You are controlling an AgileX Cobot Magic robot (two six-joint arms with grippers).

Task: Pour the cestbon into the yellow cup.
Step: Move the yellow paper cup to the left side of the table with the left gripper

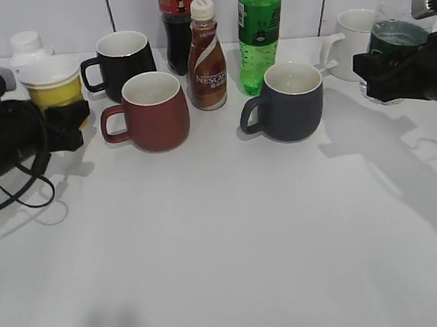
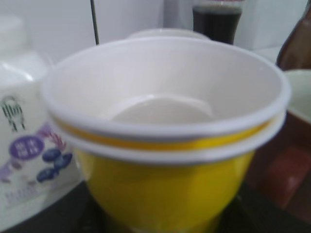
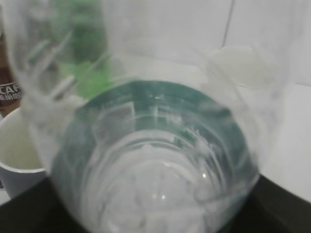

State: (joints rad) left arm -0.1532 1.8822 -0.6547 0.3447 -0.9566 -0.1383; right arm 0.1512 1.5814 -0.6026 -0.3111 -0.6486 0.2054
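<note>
Here, cestbon [image 1: 399, 21] within right end effector [image 1: 379, 69] grip.

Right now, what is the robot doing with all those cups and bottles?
It has picked up two things. The left gripper holds the yellow cup at the left end of the table. The right gripper holds the clear water bottle at the far right, raised off the table. They are far apart, and the pouring is over. Between them stand a red mug, a grey mug, a black mug, a coffee bottle and a green soda bottle.
</note>
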